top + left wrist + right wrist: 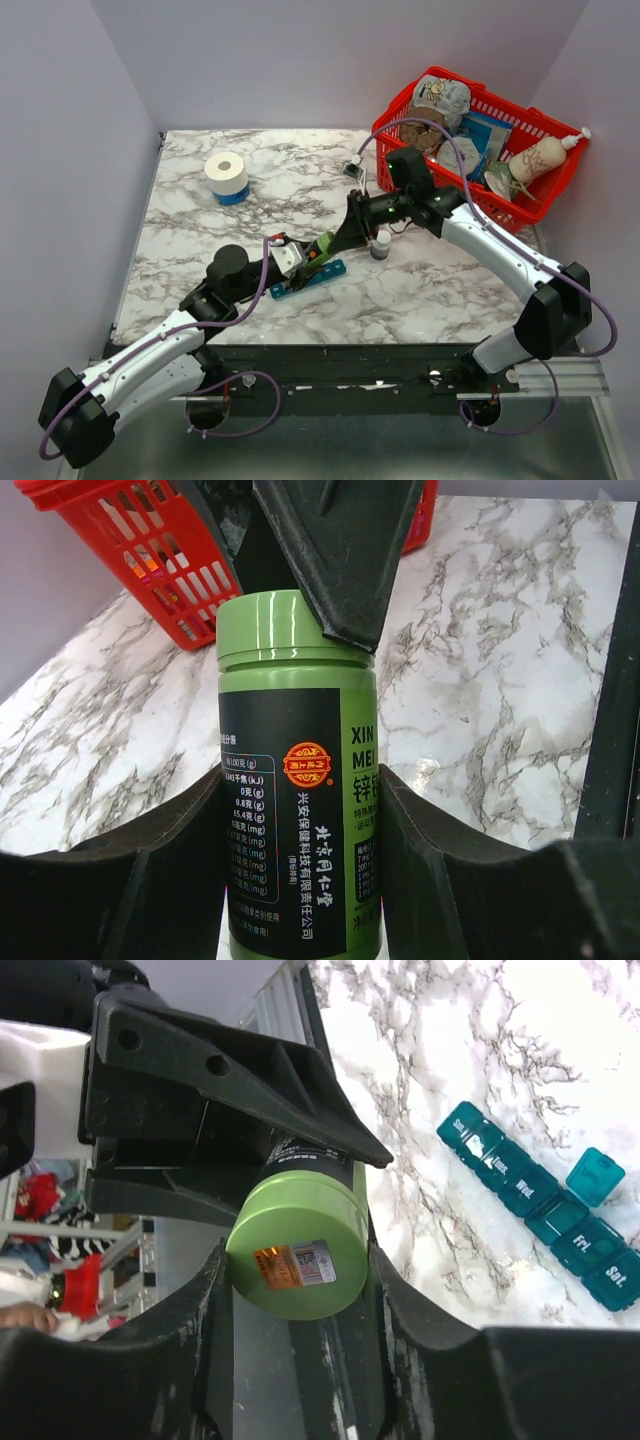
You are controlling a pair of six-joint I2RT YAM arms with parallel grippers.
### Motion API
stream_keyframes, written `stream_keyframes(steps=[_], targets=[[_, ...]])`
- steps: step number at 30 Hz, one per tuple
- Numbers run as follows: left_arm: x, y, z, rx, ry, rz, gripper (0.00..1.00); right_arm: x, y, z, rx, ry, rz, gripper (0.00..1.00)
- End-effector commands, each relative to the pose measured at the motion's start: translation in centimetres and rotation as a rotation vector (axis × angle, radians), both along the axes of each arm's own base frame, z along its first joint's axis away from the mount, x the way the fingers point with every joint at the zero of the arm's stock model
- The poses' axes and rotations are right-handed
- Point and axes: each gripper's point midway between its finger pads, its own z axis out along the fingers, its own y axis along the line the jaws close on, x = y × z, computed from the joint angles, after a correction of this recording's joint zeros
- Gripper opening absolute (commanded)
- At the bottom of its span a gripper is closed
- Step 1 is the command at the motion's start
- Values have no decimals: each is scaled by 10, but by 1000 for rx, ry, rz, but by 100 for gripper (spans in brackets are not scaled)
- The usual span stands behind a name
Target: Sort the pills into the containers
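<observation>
My left gripper [300, 780] is shut on the body of a green bottle [295, 680] with a black label, holding it above the marble table. My right gripper [297, 1255] has come onto the bottle's light green cap [300, 1230] from the far end, and both fingers press against the cap's sides. One right finger [340, 560] covers part of the cap in the left wrist view. The containers, a teal pill organiser [310, 277], lie on the table just under the two grippers, and one lid [595, 1175] stands open. No pills show.
A red basket [545, 125] full of goods stands at the back right. A white roll on a blue base [226, 175] sits at the back left. A small grey object [380, 247] rests on the marble table [430, 290] beside the right gripper.
</observation>
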Motion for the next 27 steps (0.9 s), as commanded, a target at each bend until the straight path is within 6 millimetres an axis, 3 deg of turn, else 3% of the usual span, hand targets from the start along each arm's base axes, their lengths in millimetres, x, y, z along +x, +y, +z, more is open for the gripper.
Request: stream_keyframes(steps=[1, 2, 4, 8, 11, 14, 18, 20, 21, 23, 27], targets=[[-18, -11, 12, -15, -28, -127, 0, -30, 5, 35, 165, -107, 253, 22], [-22, -12, 11, -11, -18, -149, 0, -33, 0, 40, 189, -301, 336, 22], [-31, -15, 3, 9, 22, -205, 0, -37, -5, 42, 211, -496, 425, 22], [-38, -17, 0, 21, 54, -248, 0, -21, -11, 32, 202, -955, 566, 22], [-39, -17, 1, 23, 56, -251, 0, -12, -8, 29, 192, -1055, 583, 23], [-37, -18, 2, 26, 56, -250, 0, -9, -5, 36, 194, -1045, 564, 28], [-29, -16, 3, 37, 34, -210, 0, -16, -8, 42, 176, -909, 486, 81], [-26, -14, 5, 35, 16, -191, 0, -16, -11, 43, 145, -848, 433, 90], [-24, -14, 6, 33, 7, -183, 0, -15, -10, 45, 127, -778, 382, 100], [-22, -12, 10, 22, -10, -163, 0, -8, -10, 44, 83, -693, 291, 100], [-17, -10, 15, 8, -31, -134, 0, -25, -10, 43, 91, -397, 230, 100]])
